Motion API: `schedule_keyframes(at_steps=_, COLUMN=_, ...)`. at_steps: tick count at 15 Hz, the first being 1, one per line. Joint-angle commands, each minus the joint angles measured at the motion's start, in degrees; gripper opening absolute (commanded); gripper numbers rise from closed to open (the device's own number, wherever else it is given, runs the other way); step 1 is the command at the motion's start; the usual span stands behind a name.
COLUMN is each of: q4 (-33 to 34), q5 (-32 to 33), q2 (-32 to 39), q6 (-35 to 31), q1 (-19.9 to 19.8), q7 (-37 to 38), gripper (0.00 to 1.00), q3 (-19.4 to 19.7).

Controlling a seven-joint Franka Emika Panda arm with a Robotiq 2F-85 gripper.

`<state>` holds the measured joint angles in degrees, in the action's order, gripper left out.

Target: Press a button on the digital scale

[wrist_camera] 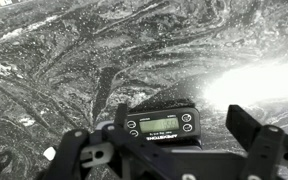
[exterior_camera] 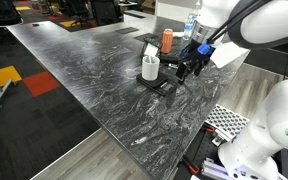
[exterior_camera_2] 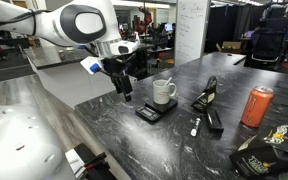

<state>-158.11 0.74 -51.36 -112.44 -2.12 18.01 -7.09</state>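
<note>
the digital scale lies flat on the dark marbled counter, directly below and just ahead of the gripper in the wrist view. its lit display sits between small round buttons, and this panel edge faces the tool. the gripper is spread wide and released. its two black fingers stand far apart on either side of the scale's panel, with nothing held between them. in both exterior views the gripper points down, with its tips low over the counter at the near edge of the scale. whether a fingertip touches the scale or a button cannot be told from these views.

a white cup with a handle stands upright just past the scale on the side away from the gripper. it is close enough that i cannot tell whether its base rests on the slab or just beside it. its inside is not visible, so what it holds besides the spoon or stirrer sticking out is unknown. an orange can stands upright well apart from the tool, beyond the cup. its top is too small to read. a dark crumpled bag lies near the can, far from the gripper, and its contents are hidden.
</note>
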Motion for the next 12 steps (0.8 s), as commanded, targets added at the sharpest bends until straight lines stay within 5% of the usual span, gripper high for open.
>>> schedule_keyframes(at_steps=1, q4=3.6, q5=-1.4, q2=10.2, q6=-3.2, q1=-1.3, q7=1.7, gripper=1.0, q3=-0.2)
schedule_keyframes(at_steps=3, q4=4.5, q5=-1.2, q2=13.1, q6=-4.0, q1=-1.1, q7=2.7, gripper=0.74, q3=-0.4)
schedule_keyframes(at_steps=12, q4=6.1, q5=-5.2, q2=19.2, q6=-10.8, q1=0.5, q7=1.5, gripper=0.09, q3=2.1)
